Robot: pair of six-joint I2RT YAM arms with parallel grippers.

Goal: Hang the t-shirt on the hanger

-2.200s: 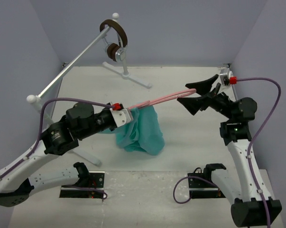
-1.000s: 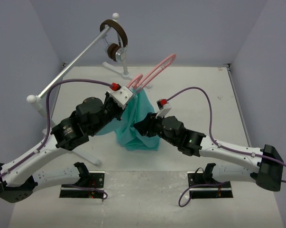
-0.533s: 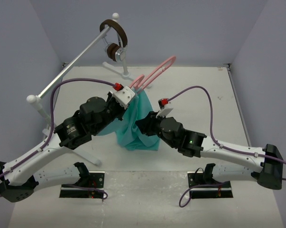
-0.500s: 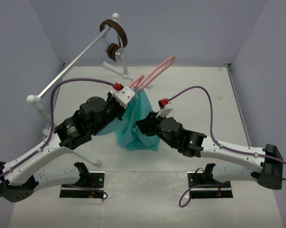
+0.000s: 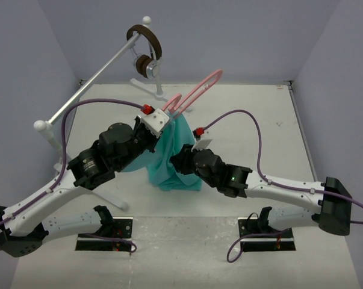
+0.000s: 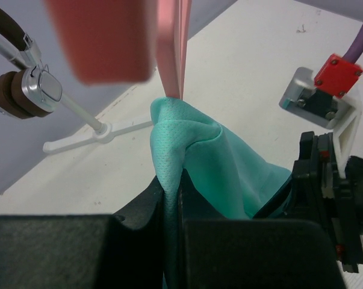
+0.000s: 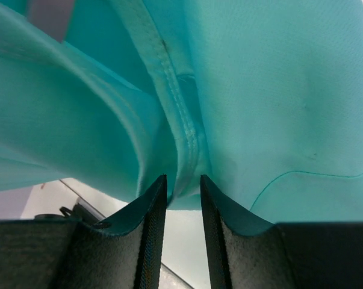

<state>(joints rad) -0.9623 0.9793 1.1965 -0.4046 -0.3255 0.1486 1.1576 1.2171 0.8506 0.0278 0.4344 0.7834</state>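
The teal t-shirt hangs bunched in mid-table from my left gripper. In the left wrist view that gripper is shut on a fold of the t-shirt. The pink hanger rises straight out of that fold, and its hook end points up and away. My right gripper presses into the cloth's right side low down. Up close, the right gripper has its tips closing on a stitched hem of the t-shirt.
A long white rail stand slants across the back left, with brown headphones hung at its far end. Its foot lies just behind the shirt. My right wrist is close to the left gripper.
The right arm swung in from the far right to the shirt, then its jaws narrowed onto the hem and shifted slightly left. The left arm tipped the hanger upright and has held still since.
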